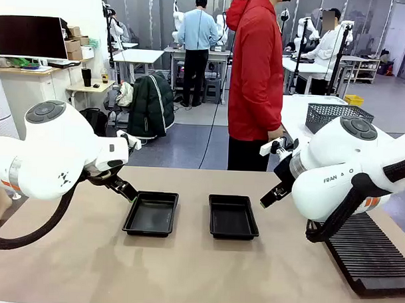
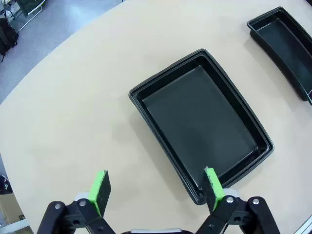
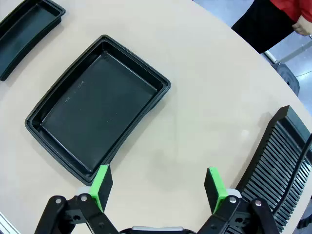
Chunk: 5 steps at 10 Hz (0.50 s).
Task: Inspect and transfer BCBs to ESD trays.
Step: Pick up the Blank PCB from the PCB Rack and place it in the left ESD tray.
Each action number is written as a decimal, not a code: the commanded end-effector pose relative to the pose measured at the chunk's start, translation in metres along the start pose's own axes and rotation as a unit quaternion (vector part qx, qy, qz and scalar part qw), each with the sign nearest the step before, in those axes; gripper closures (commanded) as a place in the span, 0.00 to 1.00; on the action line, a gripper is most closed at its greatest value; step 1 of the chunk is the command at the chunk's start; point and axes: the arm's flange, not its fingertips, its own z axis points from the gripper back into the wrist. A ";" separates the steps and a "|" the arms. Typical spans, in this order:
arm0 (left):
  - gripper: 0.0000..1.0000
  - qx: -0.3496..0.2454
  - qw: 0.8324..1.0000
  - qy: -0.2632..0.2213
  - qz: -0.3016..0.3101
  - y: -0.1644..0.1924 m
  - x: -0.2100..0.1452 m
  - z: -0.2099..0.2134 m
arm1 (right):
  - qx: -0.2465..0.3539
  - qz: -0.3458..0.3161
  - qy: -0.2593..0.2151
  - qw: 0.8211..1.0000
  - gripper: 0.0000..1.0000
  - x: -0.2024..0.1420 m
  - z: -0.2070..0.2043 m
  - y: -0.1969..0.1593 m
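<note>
The left gripper (image 2: 156,187) hovers low over the table with its fingers spread wide and nothing between them. It sits at the left near corner of the left tray (image 2: 131,95). That tray lies ahead of the fingers and off to one side, one corner just under a pad, its long axis slanting across the line between the fingers. It is empty. Just beside it, a bare strip of table between them, the right tray (image 1: 234,198) is empty too. The right gripper (image 3: 158,187) hangs to that tray's right, fingers likewise spread and holding nothing, the tray ahead and aslant. The rack (image 3: 287,156) lies close on its other side. Each arm seems nearer its own tray, so a board for either tray would likely fall to that side's arm.
</note>
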 end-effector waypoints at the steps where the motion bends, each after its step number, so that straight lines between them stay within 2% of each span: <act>1: 0.00 0.000 1.000 0.000 0.000 0.000 0.000 0.000 | 0.000 0.000 0.000 1.000 0.00 0.000 0.000 0.000; 5: 0.00 0.000 1.000 0.000 0.000 0.000 0.000 0.000 | 0.000 0.000 0.000 1.000 0.00 0.000 0.000 0.000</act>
